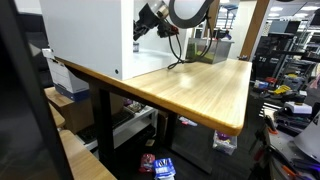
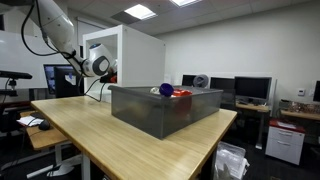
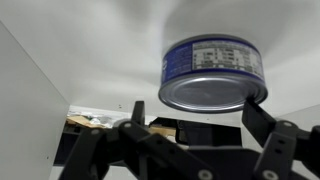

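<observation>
At the bottom of the wrist view, the black two-fingered gripper [image 3: 192,108] has its fingers [image 3: 137,112] spread wide, one rising at lower centre and the other at lower right. They pinch nothing, and no contact with anything shows.

Just past the fingertips, right of centre in the upper frame, is a short round tin can with a blue printed label and a bare silver end [image 3: 212,75]. It lies straight ahead of the gripper and slightly right of the midline between the fingers. Its span nearly fills the gap between them. The silver end faces down towards the camera, so the can's short axis runs from the lower front up and away, tilted a little to the right. A narrow gap shows beside the lower-centre finger. The lower-right fingertip is very near the can's rim, and whether it touches cannot be told.

Behind the can is a plain white panel [image 3: 80,50], and what bears the can is not clear.

In both exterior views the gripper [image 1: 148,20] [image 2: 97,65] hangs at the open side of a tall white box [image 1: 85,35] [image 2: 140,55], which stands on a light wooden table [image 1: 200,85] [image 2: 120,140]. The can is hidden in both views. A dark grey rectangular bin [image 2: 165,112] sits well apart, right of centre in an exterior view.
</observation>
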